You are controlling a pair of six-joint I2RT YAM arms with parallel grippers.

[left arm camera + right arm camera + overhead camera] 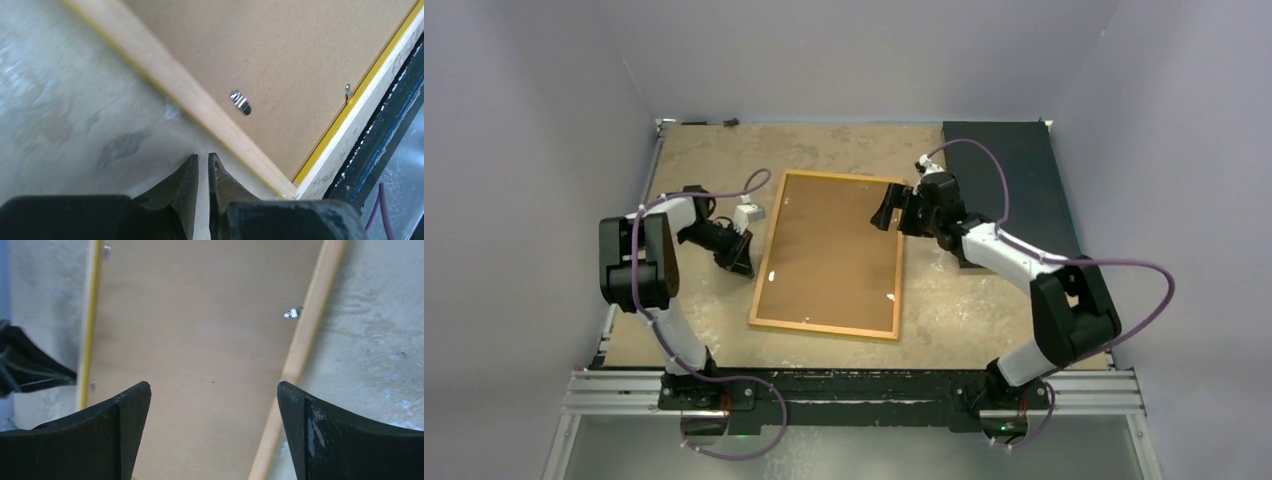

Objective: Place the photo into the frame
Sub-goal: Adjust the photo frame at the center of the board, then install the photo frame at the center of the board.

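Observation:
The frame lies face down in the middle of the table, its light wood rim up and a thin yellow edge showing. The brown backing board fills it. The photo is not in view. My left gripper is shut and empty, low on the table just outside the frame's left rail; its tips point at the rail. My right gripper is open and empty above the frame's far right corner; its tips straddle the board and the right rail.
Small metal clips sit on the board near the rails. A dark rectangular mat lies at the far right, under the right arm. Grey walls close in the table on three sides.

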